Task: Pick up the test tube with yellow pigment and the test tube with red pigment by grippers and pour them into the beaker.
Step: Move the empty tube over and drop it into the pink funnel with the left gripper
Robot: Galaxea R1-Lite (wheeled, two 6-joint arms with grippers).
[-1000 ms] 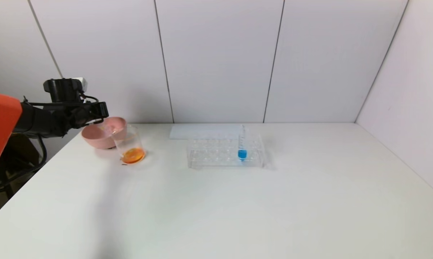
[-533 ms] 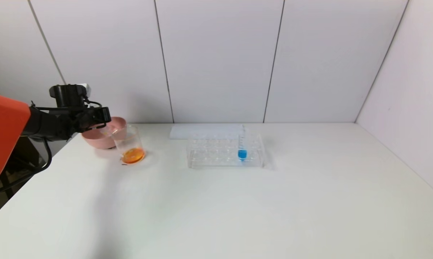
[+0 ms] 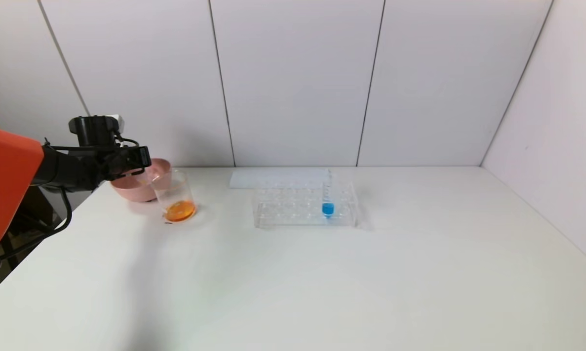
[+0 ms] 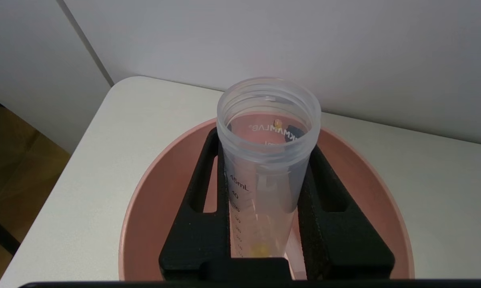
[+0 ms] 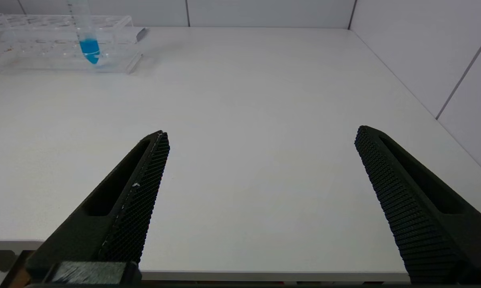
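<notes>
Orange mix: already sitting in the beaker (image 3: 177,195), so pouring looks done
Left pincer (image 4: 264,200): clamped on a near-empty yellow-stained tube (image 4: 267,160), over the pink bowl (image 4: 152,208)
Right pincer (image 5: 260,200): wide open, holding nothing
Left to do: probably just drop that tube

A broad, matte white rectangular table (image 3: 322,282) is filling the scene, with pale grey panelled walls (image 3: 293,78) split by thin dark seams rising behind it and along one side under soft, even light.
</notes>
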